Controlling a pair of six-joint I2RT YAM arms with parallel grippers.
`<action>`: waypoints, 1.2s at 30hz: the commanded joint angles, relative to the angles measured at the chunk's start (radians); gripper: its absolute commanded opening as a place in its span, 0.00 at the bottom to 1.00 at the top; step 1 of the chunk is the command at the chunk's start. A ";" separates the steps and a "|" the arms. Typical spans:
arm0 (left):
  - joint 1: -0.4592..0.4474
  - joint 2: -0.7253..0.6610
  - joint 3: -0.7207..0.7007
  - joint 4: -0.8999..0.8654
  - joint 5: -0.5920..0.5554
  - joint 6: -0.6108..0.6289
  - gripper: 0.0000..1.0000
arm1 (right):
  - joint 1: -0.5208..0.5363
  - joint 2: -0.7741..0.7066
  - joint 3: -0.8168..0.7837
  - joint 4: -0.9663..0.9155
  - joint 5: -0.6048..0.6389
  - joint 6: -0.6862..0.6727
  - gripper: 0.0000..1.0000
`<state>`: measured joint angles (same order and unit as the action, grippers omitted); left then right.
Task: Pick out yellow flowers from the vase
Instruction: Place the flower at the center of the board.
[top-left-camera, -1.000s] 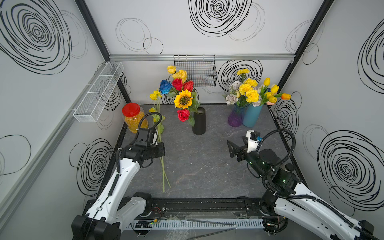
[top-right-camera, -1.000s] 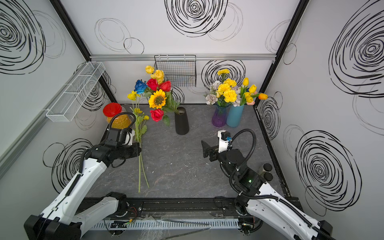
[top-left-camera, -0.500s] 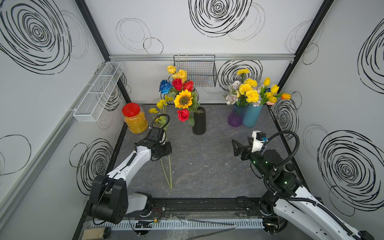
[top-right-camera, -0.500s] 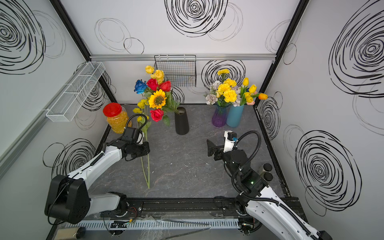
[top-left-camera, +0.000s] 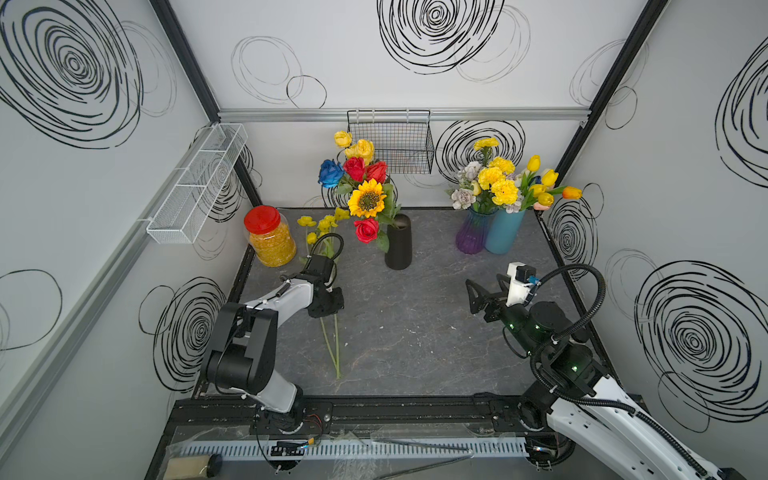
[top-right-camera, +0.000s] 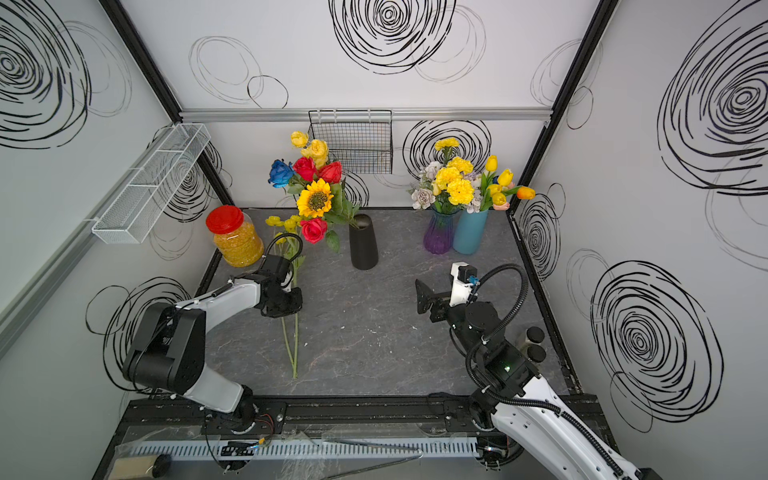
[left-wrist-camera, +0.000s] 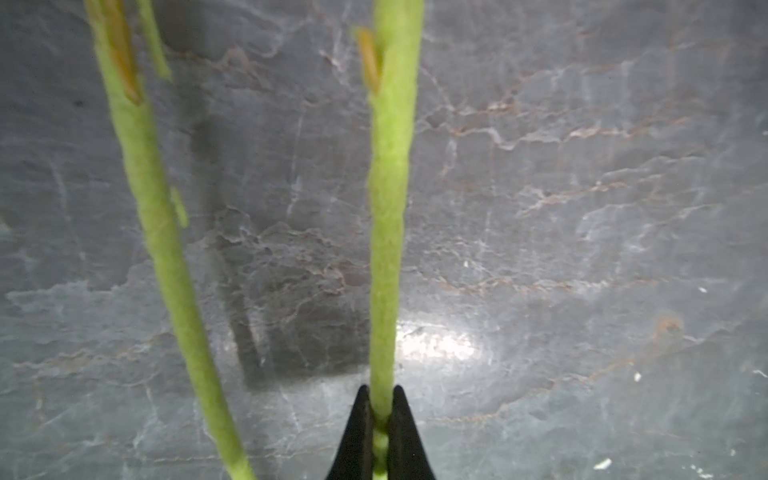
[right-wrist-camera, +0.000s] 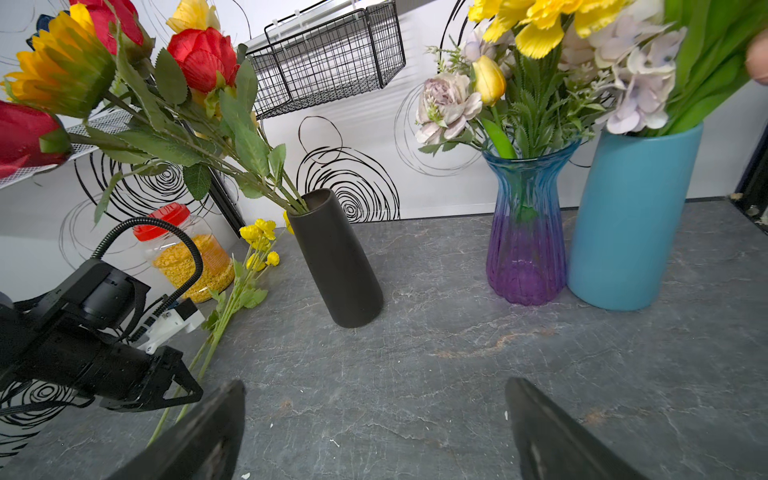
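Judged liable to topple: black vase (top-left-camera: 398, 243), far centre, if tugged sideways through the tangled sunflower (top-left-camera: 367, 198) and yellow roses (top-left-camera: 359, 147) within. Judged liable to drag along: loose stem (left-wrist-camera: 166, 232) beside the yellow poppy stem (left-wrist-camera: 388, 208), stretched left of the vase, pinched tight in left gripper (left-wrist-camera: 380, 399). Logged wide apart, empty, near right: right gripper (top-left-camera: 487, 291). Undetermined: resting on table (top-left-camera: 415, 332) or just above. Partly screened by cable (top-left-camera: 328, 235): poppy blooms (top-left-camera: 325, 224).

We find stems (left-wrist-camera: 388, 208) blurred and edge-cut in the left wrist view; both top views hide the jaws of the left gripper (top-left-camera: 330, 307).
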<state>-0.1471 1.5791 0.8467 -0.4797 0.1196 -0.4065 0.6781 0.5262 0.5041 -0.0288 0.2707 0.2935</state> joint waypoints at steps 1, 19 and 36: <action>0.033 0.016 0.010 -0.003 -0.035 0.044 0.00 | -0.007 -0.006 -0.016 0.013 0.011 0.005 1.00; 0.047 -0.041 0.026 -0.044 -0.086 0.106 0.48 | -0.073 0.035 0.001 0.030 -0.044 0.035 1.00; -0.055 -0.892 -0.138 0.065 -0.074 0.141 0.79 | -0.089 0.388 0.232 0.234 -0.323 -0.316 0.91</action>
<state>-0.2020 0.7834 0.7563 -0.4728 0.0624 -0.2779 0.5930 0.8669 0.6823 0.0811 0.0547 0.0990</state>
